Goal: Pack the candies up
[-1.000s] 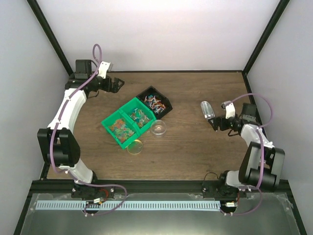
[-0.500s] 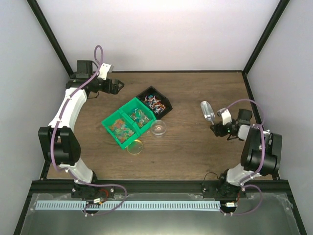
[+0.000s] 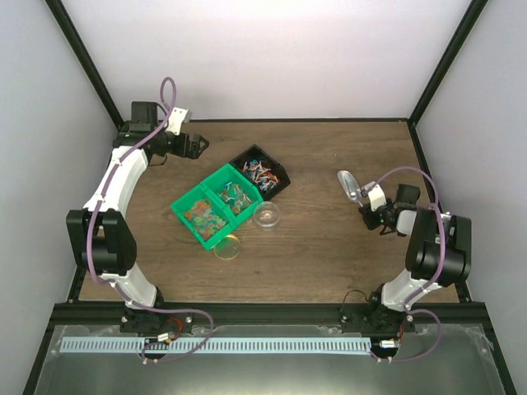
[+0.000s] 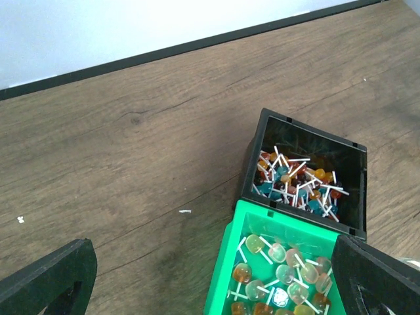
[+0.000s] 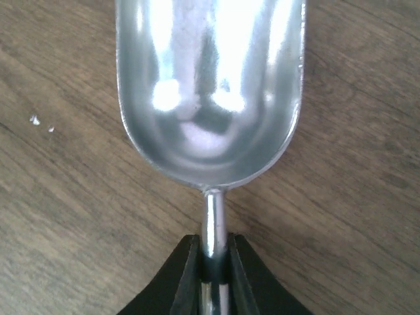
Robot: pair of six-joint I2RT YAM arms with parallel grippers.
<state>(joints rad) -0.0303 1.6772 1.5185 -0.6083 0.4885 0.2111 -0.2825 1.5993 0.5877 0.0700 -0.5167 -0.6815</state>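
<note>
The candies are tiny sweets on white sticks. One heap fills a black bin (image 3: 280, 183) (image 4: 357, 154), with candies (image 3: 260, 171) (image 4: 296, 182) piled inside. More candies (image 3: 206, 216) (image 4: 283, 272) lie in both halves of a green bin (image 3: 183, 206) (image 4: 226, 262). My right gripper (image 3: 368, 206) (image 5: 214, 244) is shut on the thin handle of a silver metal scoop (image 3: 349, 184) (image 5: 210, 85), which lies empty on the wood at the right. My left gripper (image 3: 198, 144) (image 4: 213, 282) hangs open at the back left, its fingers apart high above the wood, holding nothing.
A small clear round jar (image 3: 267, 216) stands just right of the green bin, and a round gold lid (image 3: 228, 247) lies in front of it. Black frame posts and pale walls enclose the wooden table (image 3: 329, 255).
My right gripper has closed on the scoop's handle and the wrist has moved down. The left arm has not moved.
</note>
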